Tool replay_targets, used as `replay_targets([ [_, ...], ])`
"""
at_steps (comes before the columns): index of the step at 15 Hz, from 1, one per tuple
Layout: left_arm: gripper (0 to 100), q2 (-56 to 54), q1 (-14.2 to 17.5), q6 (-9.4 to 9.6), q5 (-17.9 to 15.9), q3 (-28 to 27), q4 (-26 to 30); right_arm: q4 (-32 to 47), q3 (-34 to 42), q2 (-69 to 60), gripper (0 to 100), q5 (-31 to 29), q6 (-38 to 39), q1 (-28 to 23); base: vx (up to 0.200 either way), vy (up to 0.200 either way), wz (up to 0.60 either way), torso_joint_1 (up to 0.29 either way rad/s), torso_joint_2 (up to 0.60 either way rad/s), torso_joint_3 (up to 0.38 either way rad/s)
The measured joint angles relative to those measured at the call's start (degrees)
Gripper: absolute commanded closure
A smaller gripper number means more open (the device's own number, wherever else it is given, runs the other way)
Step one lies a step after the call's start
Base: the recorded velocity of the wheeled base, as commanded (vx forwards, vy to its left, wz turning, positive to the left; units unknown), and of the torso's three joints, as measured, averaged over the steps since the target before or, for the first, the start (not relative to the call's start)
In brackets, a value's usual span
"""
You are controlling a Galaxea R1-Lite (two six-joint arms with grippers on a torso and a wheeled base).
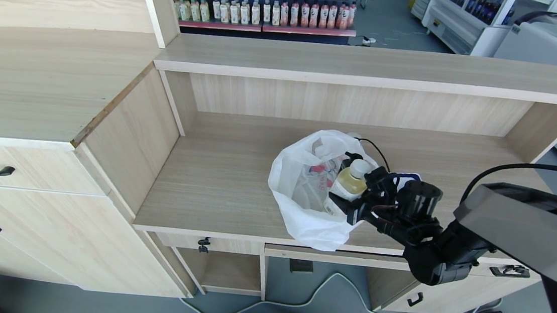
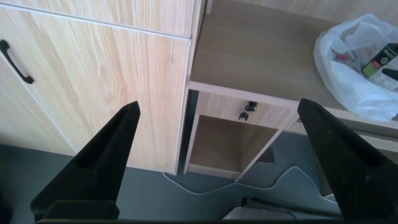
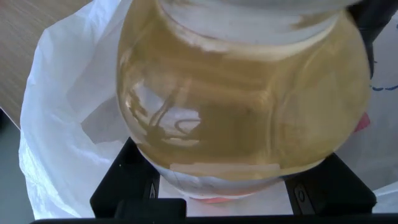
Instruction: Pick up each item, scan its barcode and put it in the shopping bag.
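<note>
- White plastic is being shown as the bag (image 1: 300, 193), which is sitting slumped on the wooden counter (image 1: 226, 182) near its front edge, with its mouth being held open toward the right arm.
- A bottle (image 1: 349, 183) of yellowish drink with a white cap is being gripped by the right gripper (image 1: 359, 204), whose fingers are being kept closed on the lower body.
- The bottle is being held tilted at the bag's mouth, on the bag's right side, with the cap pointing toward the back of the counter; whether it is touching the plastic cannot be told.
- From the right wrist, the bottle (image 3: 242, 106) is being seen from close by, with the bag (image 3: 68, 112) spread beneath and beside it.
- Packets (image 1: 314, 177) with red and white print are being carried inside the bag already.
- The left gripper (image 2: 217, 162) is being held with its fingers (image 2: 99, 168) spread wide and nothing between them, off the counter's front edge and in front of the cabinet (image 2: 124, 74).
- A black handle (image 2: 15, 62) is being shown on the cabinet.
- A pale cable (image 1: 327, 292) is being left trailing on the floor below the counter.
</note>
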Motion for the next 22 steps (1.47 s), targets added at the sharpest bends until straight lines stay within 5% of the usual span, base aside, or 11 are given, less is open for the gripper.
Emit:
replay_targets([
  [7, 0, 0.0, 0.0, -0.02, 0.0, 0.0, 0.0, 0.7, -0.6, 0.4, 100, 0.0, -0.1, 0.2, 0.000, 0.000, 0.00, 0.000, 0.00, 0.000],
  [8, 0, 0.0, 0.0, 0.00, 0.0, 0.0, 0.0, 1.3, -0.7, 0.3, 0, 0.0, -0.1, 0.2, 0.000, 0.000, 0.00, 0.000, 0.00, 0.000],
  [17, 0, 0.0, 0.0, 0.00, 0.0, 0.0, 0.0, 2.6, -1.0, -2.5, 0, 0.1, 0.2, 2.2, 0.000, 0.000, 0.00, 0.000, 0.00, 0.000],
  [22, 0, 0.0, 0.0, 0.00, 0.0, 0.0, 0.0, 10.3, 1.9, -11.7, 0, -0.1, -0.2, 0.7, 0.000, 0.000, 0.00, 0.000, 0.00, 0.000],
])
